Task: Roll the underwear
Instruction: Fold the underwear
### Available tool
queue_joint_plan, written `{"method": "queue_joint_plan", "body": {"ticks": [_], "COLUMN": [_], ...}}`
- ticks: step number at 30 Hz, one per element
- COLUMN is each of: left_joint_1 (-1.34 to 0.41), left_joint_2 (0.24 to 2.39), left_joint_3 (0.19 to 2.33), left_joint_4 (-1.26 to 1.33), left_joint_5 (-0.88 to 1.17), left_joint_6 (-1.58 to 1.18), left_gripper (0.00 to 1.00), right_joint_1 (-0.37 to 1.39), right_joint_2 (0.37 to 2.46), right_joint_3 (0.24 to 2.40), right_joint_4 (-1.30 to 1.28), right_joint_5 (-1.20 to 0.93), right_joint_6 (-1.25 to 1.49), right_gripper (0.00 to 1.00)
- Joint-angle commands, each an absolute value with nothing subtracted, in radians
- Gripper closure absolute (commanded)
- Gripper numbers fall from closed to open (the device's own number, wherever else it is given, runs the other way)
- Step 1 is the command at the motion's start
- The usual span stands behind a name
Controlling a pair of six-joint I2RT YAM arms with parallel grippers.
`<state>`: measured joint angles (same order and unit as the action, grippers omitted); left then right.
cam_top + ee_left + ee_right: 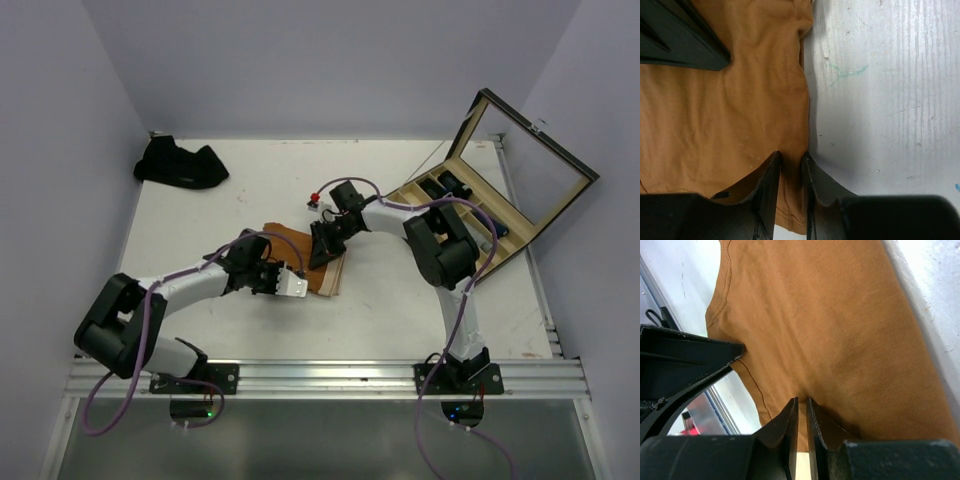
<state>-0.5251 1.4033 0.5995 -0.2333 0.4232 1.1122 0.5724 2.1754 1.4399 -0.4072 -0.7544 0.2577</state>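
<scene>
At mid-table, the rust-orange underwear (290, 243) lies spread flat on the white table (400, 310), with both grippers on it. The left gripper (292, 284) has its jaws drawn close on the cloth's near edge, a strip of hem pinched between them in the left wrist view. The right gripper (322, 250) meets the right part, tips pressed nearly together on the fabric's border. The left arm (190, 283) lies low, elbow folded near its base and forearm reaching right toward the centre. The right arm (440, 250) rises from its base, bends at a high elbow and stretches left to the cloth. A heap of dark underwear (180, 165) sits well apart at the back left. A wooden box (470, 215), glass lid raised, stands at the right.
</scene>
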Motion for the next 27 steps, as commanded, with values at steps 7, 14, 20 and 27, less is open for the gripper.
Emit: {"method": "queue_joint_plan", "body": {"ticks": [7, 14, 20, 27], "left_joint_1": [-0.532, -0.531, -0.531, -0.531], "left_joint_2": [1.534, 1.517, 1.497, 1.545], "left_joint_3": [0.758, 0.905, 0.911, 0.920], "left_joint_4": [-0.501, -0.788, -0.931, -0.959], "left_joint_5": [0.442, 0.554, 0.571, 0.586], "left_joint_6": [1.187, 1.177, 1.232, 1.229], "left_gripper": [1.00, 1.00, 1.00, 1.00], "right_joint_1": [0.627, 0.675, 0.638, 0.638], "right_joint_2": [2.206, 2.117, 2.010, 2.103], "right_joint_3": [1.474, 1.417, 1.468, 1.638], "right_joint_4": [-0.497, -0.534, -0.560, -0.557], "right_joint_5": [-0.695, -0.677, -0.667, -0.686], "right_joint_6": [0.132, 0.087, 0.058, 0.074], "right_gripper": [0.83, 0.84, 0.84, 0.82]}}
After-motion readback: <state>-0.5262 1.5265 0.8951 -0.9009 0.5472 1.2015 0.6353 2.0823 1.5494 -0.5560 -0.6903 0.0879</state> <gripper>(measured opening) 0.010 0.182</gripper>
